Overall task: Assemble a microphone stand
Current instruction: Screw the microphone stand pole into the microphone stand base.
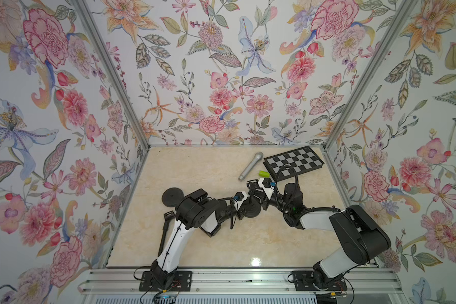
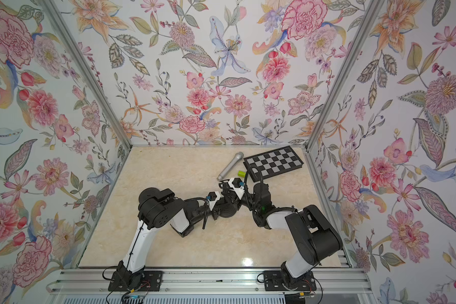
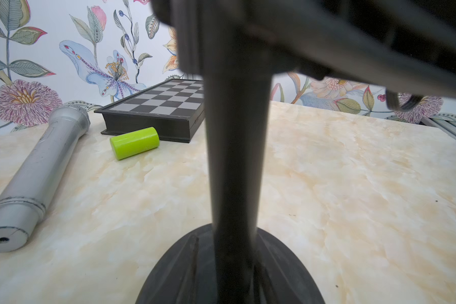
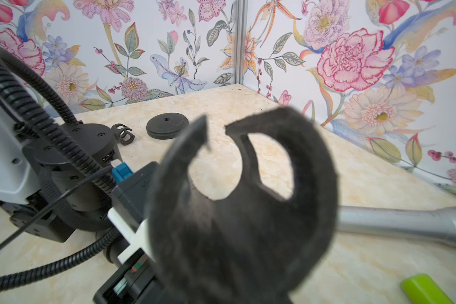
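A black stand pole [image 3: 234, 158] rises upright from a round black base [image 3: 195, 273] in the middle of the table; that base [image 1: 253, 210] shows in both top views. My left gripper [image 1: 242, 208] is part open around the pole, its fingers hidden behind it. My right gripper [image 1: 252, 185] is shut on a black C-shaped microphone clip [image 4: 242, 197], held just above the pole's top. A silver microphone [image 1: 250, 166] lies on the table behind them, with a green cylinder [image 1: 264, 173] beside it.
A chessboard box [image 1: 294, 162] sits at the back right. A second black disc [image 1: 172, 197] lies left of my left arm, and a black rod with a small clip end [image 1: 166, 226] lies beside that arm. Floral walls close in three sides.
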`<state>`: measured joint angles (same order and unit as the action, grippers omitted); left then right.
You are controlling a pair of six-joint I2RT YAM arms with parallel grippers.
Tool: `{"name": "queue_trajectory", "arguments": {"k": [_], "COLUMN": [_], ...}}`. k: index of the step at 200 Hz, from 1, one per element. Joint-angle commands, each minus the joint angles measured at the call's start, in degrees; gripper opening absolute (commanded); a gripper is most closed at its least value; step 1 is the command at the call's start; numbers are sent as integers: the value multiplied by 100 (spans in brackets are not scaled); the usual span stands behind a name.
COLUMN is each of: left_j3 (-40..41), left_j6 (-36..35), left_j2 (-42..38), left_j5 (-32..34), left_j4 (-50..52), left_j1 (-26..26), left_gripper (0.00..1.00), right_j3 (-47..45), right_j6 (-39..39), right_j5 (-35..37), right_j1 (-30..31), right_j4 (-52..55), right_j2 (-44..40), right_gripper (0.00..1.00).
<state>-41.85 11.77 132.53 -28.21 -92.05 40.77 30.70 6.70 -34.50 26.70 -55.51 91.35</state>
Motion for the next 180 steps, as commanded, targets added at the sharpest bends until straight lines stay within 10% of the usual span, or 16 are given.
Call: {"name": "queue_trajectory", "arguments": {"k": [1, 52, 78, 102, 133, 180], "left_j3": [176, 204, 215, 238, 191, 241], "left_j6": [-166, -32, -34, -60, -64, -165], "left_j2": [636, 654, 643, 654, 798, 672], "left_j5": [287, 649, 656, 658, 491, 312], "left_j4": [-1342, -1342, -1342, -1337, -1341, -1342], "left_j1": [-28, -60, -70, -70, -99, -136], "left_gripper": [35, 35, 35, 34, 33, 33], "right_j3": [-157, -882, -934, -994, -925, -495], "right_j6": [-465, -1726, -1974, -1857, -1061, 75], "right_j5": [816, 5565, 6177, 5682, 3422, -176], "right_j1": [58, 2130, 2640, 2502, 1871, 476], "right_j4": [-210, -428, -572, -575, -502, 812], "right_j2": [77, -31, 244, 103, -133, -653], "right_gripper": [8, 0, 0, 1, 42, 47]}}
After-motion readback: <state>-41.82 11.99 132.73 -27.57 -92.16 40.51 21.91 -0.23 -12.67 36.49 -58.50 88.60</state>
